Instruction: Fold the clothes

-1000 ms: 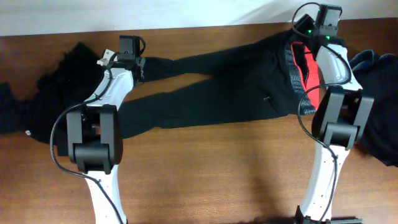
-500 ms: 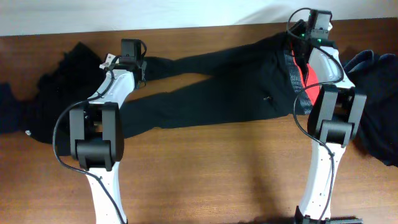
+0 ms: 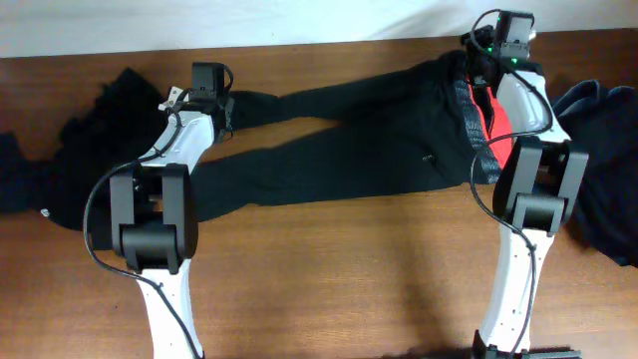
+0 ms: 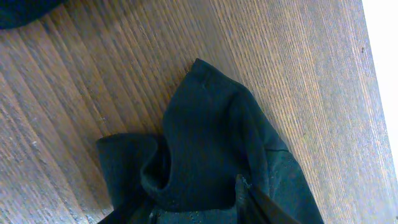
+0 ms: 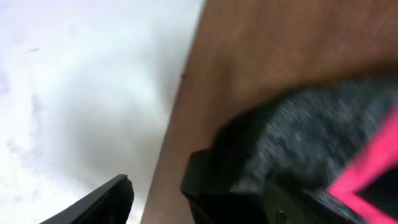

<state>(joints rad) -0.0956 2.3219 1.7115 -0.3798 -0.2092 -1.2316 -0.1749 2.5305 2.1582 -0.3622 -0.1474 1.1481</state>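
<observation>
table [image 3: 329, 269]: trousers [image 3: 349, 150] along far edge, black heap [image 3: 90, 170] left, navy heap [image 3: 603, 170] right

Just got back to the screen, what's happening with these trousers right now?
Black trousers lie stretched across the table. The left gripper is part open around one leg cuff, fabric bunched at its fingers. The right gripper hangs open at the grey waistband, not gripping it. No fold is made yet; a dark heap and a navy garment lie at the ends.
</observation>
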